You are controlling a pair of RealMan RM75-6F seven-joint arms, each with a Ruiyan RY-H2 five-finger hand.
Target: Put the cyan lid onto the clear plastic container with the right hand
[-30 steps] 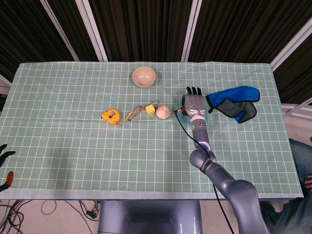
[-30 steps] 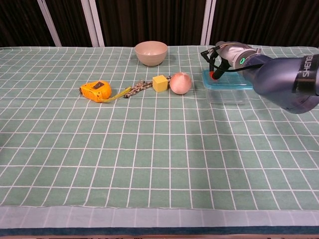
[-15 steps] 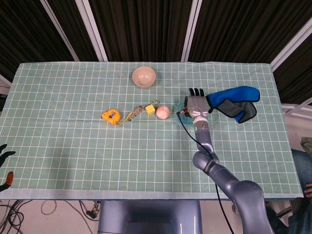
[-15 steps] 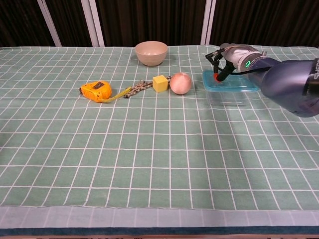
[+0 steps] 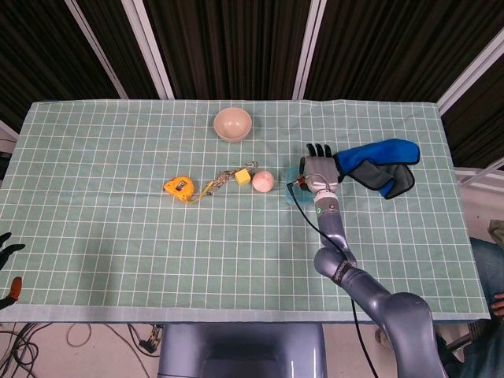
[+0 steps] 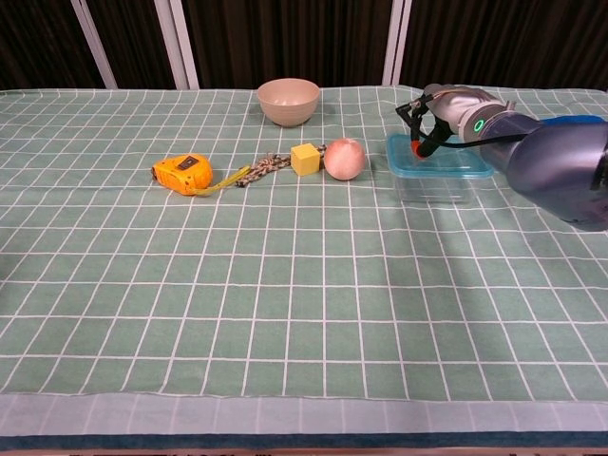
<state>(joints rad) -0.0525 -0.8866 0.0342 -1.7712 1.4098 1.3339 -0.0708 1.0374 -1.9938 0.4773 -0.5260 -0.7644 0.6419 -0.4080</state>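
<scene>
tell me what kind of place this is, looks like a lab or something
Probably a robot test or data-collection setup, not a home. A table under a green grid cloth holds unrelated things: a bowl, a tape measure, a lidded container. Dark curtains hang behind, and cables trail on the floor.

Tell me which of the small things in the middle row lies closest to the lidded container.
The pink ball. It sits just left of the clear plastic container, while the yellow cube, the rope and the orange tape measure lie progressively farther left.
</scene>
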